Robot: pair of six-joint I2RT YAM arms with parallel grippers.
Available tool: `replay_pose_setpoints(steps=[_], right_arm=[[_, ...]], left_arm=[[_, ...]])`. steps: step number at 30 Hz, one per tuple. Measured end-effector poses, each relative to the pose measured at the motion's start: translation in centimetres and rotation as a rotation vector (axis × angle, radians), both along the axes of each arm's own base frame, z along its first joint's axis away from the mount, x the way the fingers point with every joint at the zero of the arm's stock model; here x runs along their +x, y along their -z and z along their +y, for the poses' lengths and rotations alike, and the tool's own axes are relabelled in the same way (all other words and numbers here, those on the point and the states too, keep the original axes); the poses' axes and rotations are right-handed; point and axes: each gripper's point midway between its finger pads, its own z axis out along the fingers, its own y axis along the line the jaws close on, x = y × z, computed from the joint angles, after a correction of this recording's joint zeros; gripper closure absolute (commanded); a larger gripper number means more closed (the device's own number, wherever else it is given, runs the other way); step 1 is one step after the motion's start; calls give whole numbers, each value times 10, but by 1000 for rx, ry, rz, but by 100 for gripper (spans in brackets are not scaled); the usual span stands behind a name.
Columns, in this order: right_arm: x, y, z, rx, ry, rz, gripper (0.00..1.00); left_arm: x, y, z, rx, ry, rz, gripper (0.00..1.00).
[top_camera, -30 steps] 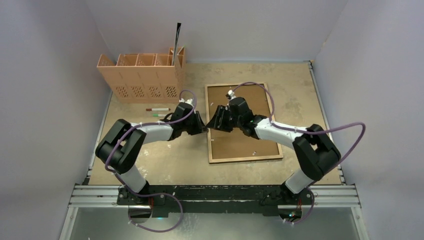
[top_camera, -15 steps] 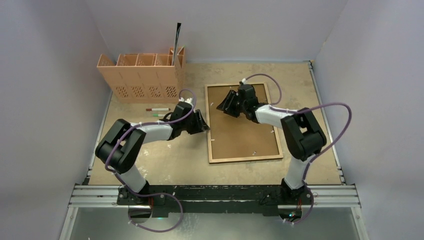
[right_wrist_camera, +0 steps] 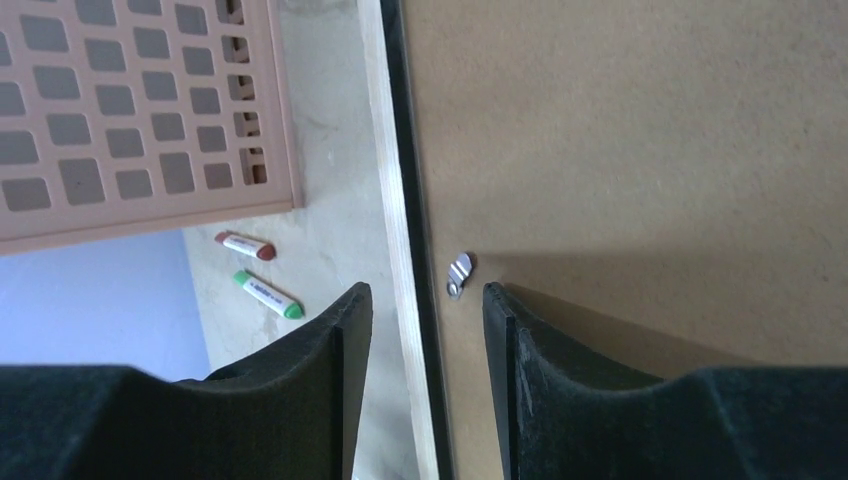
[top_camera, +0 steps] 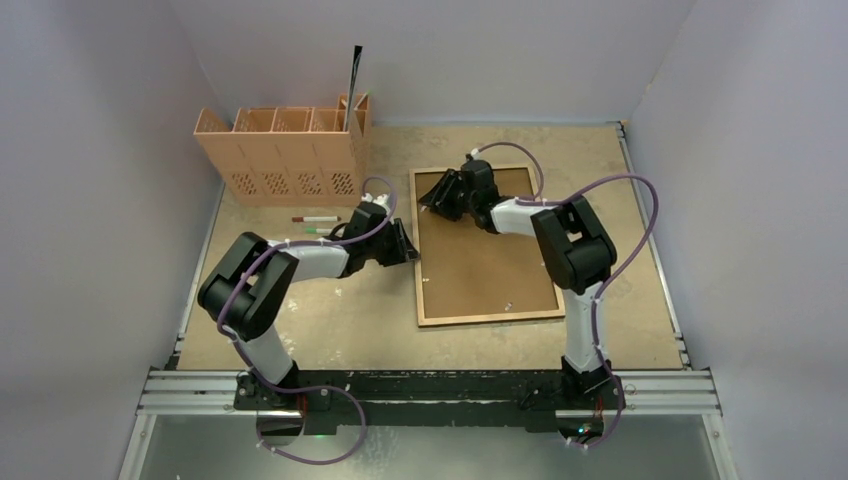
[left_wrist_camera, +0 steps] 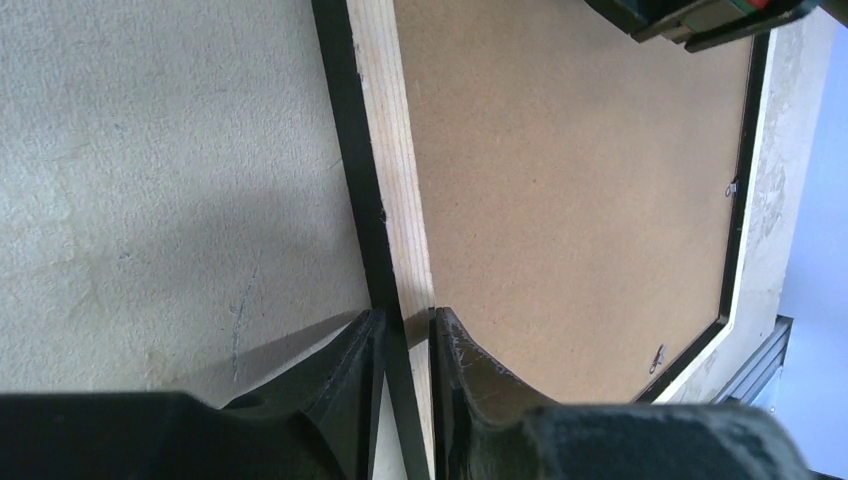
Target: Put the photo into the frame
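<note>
Lately the right gripper [top_camera: 437,196] has been shifted to the frame's [left_wrist_camera: 395,180] far-left corner, spread over a clip [right_wrist_camera: 458,274]. The face-down frame's left rail is pinched by the left gripper [top_camera: 408,250]; unclipping is judged next.

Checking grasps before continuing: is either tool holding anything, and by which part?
The left tool grips the frame by its left rail, about midway. The right tool is open over a clip, holding nothing.

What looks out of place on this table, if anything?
Two markers lie loose on the table beside the slotted organizer rather than in it. The frame lies face down, brown backing board up, its left rim pinched by the left gripper. Nothing looks spilled or broken.
</note>
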Motion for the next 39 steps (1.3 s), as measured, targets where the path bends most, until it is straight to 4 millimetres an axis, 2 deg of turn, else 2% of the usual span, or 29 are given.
replay_pose_setpoints(steps=[12,25,39], right_arm=[[12,1,14,51,-14,-21,55],[10,2,29,116,-91,-39,56],[10,2,31,112,-107,-44,56]], left_arm=[[0,0,-1,0,11,-3,78],[1,-1,0,18,16,-1,79],[2,0,2,31,9,7,79]])
